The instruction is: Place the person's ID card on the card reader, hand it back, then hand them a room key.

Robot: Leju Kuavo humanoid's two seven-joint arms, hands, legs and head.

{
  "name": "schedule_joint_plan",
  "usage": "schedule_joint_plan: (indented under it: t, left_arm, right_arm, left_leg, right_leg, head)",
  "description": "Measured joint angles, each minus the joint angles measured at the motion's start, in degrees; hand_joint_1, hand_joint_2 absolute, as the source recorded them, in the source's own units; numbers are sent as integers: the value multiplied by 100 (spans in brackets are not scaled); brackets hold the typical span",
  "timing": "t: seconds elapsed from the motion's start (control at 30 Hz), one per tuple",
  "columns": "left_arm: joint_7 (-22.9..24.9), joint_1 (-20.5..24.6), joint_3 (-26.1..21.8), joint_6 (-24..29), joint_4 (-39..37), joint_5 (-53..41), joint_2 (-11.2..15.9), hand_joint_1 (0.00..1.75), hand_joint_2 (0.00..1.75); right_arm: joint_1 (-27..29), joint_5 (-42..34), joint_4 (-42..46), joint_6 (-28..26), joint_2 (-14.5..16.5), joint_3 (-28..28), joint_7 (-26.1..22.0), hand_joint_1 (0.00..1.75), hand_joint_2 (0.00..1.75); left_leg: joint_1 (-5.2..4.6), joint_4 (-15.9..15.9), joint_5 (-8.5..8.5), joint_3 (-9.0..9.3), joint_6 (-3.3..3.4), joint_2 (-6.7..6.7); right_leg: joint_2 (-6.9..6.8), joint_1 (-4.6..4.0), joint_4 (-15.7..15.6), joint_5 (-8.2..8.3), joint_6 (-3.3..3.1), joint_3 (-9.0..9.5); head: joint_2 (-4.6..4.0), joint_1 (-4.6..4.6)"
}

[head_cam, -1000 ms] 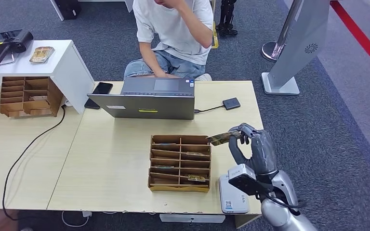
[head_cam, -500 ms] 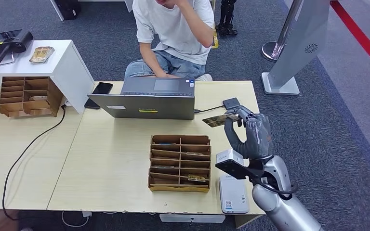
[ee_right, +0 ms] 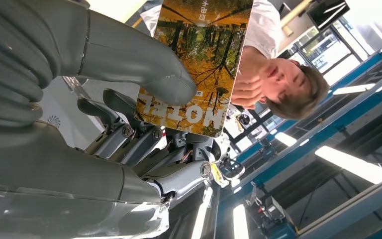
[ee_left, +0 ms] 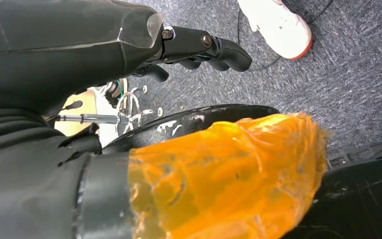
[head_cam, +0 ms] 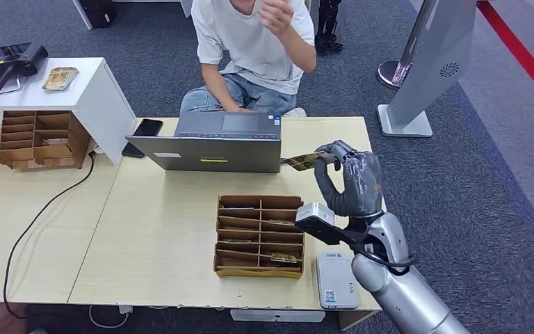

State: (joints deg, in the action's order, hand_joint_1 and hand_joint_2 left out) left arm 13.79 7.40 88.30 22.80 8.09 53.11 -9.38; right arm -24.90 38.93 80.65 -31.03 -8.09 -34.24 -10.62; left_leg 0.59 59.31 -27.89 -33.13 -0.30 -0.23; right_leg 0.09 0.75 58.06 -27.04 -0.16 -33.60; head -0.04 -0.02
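1 flat glossy room key [ee_right: 199, 64], pinched by grey right hand [head_cam: 346, 186]

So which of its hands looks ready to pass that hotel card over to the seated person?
The right hand: it already pinches the autumn-patterned hotel card, raised above the desk toward the person in the white T-shirt. The left hand hangs down by the floor.

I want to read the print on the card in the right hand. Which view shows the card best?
The right wrist view: the card is close, face-on, with "HOTEL" legible. The head view shows it small and nearly edge-on in the right hand. The left wrist view looks at the floor.
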Motion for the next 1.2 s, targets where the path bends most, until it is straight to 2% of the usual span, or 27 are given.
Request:
schedule_joint_plan:
  t: [0.17,0.4,0.97,1.0,1.13,1.2]
  left_arm:
    - [-48,0,3,-57,-2,-33,9,0,0]
    - [-175,0,3,-178,-2,-139,60,0,0]
    - [-175,0,5,-230,-1,-412,101,0,0]
    - [-175,0,5,-234,-1,-423,103,0,0]
    - [-176,0,5,-260,-2,-474,105,0,0]
    - [-177,1,5,-270,-2,-484,105,0,0]
  right_arm:
    - [-53,129,-76,-48,61,-10,63,175,175]
    - [-393,542,-331,-98,323,-71,353,175,175]
    - [-1090,1840,-1166,-173,704,-117,1107,175,175]
    - [-1113,1909,-1235,-164,719,-117,1147,169,175]
    - [-1206,2194,-1562,-131,761,-116,1320,5,175]
    - [-1256,2334,-1741,-104,769,-113,1403,0,175]
  left_leg:
    - [0,0,0,-1,0,0]
    - [1,0,2,2,0,0]
    - [1,0,3,1,2,0]
    - [1,0,3,1,2,0]
    - [1,0,3,1,2,0]
    - [1,0,3,1,2,0]
  right_leg:
    - [0,0,0,0,0,0]
    - [1,-1,3,0,0,0]
    - [1,0,3,0,0,0]
    - [1,0,3,0,0,0]
    - [1,0,3,0,0,0]
    - [1,0,3,0,0,0]
  head:
    - [0,1]
    - [0,1]
    - [0,1]
    - [0,1]
    - [0,0]
    - [0,1]
